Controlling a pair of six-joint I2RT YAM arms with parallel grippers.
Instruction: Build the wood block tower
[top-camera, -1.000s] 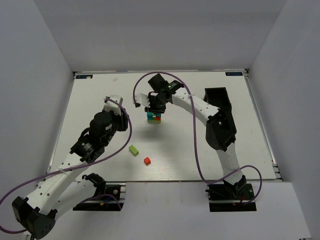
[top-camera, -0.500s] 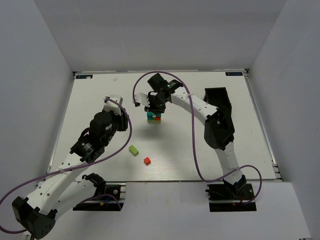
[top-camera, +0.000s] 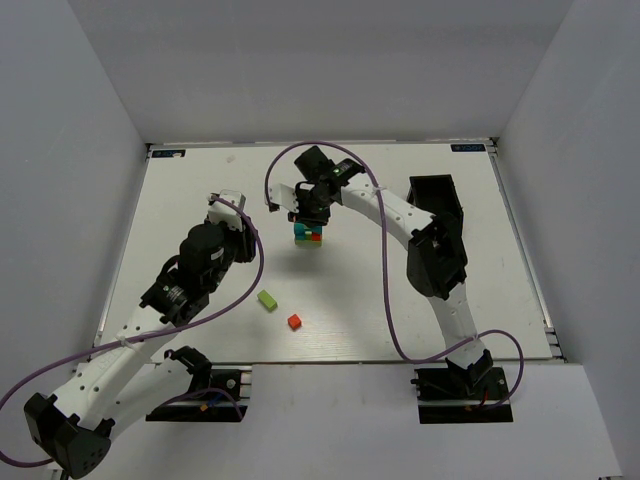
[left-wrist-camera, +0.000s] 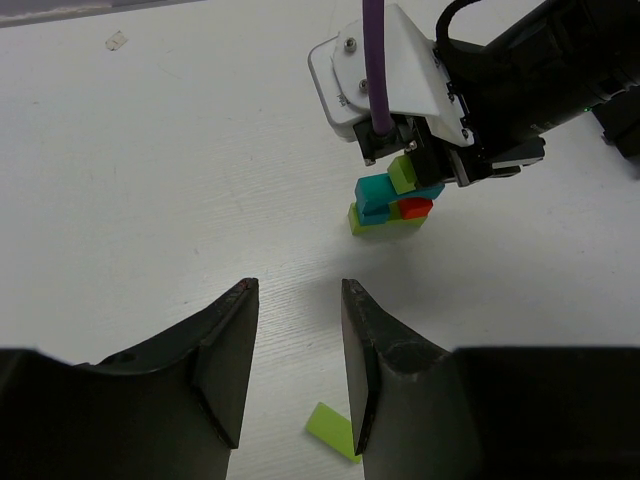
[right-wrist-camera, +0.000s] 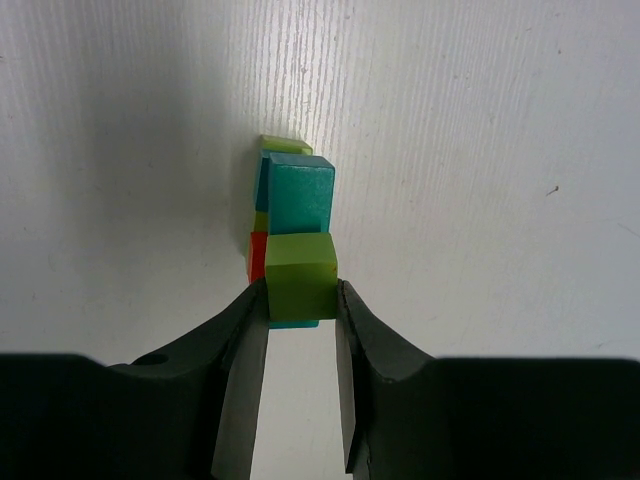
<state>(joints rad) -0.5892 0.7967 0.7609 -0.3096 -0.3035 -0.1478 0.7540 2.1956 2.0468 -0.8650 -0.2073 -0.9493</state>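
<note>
The tower (top-camera: 308, 236) is seen toward the far middle of the table (top-camera: 200, 190). It is made up of a lime piece at the bottom, a red piece on it and a teal bar (right-wrist-camera: 300, 195) on top. A lime cube (right-wrist-camera: 301, 289) is clamped between the fingers of the right gripper (right-wrist-camera: 300, 300) directly over the middle of the teal bar. Whether the cube rests on the bar cannot be told.

Nearer the arm bases than the tower, a loose lime block (top-camera: 267, 299) and a loose red cube (top-camera: 294, 321) are lying flat, close together. To the left of the tower, the left gripper (left-wrist-camera: 297, 295) is held with its fingers apart and nothing between them. To the right of the tower, a black box (top-camera: 435, 190) is set.
</note>
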